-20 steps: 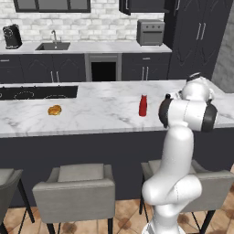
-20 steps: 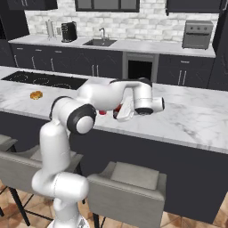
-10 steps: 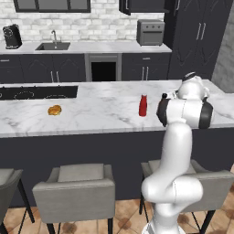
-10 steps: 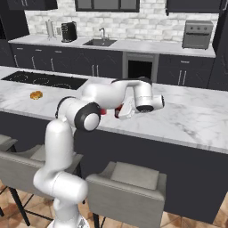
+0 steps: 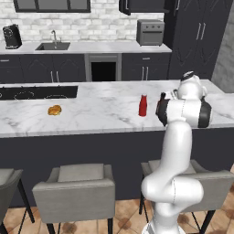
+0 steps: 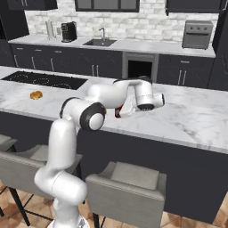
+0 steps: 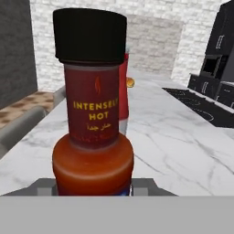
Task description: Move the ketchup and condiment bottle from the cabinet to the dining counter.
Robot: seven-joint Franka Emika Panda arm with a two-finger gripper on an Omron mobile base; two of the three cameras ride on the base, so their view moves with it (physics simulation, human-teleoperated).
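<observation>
One condiment bottle (image 7: 93,114), dk red-orange sauce, blk cap, "HOT" label, pinched in gripper (image 7: 93,185)

The condiment bottle (image 7: 93,112) label reads "INTENSELY HOT".

arm: rises from base, elbow bent, forearm reaching out level | wrist: turned sideways, hand held low | gripper (image 6: 121,110): jaws closed around condiment bottle (image 7: 93,114), bottle upright between them
</observation>
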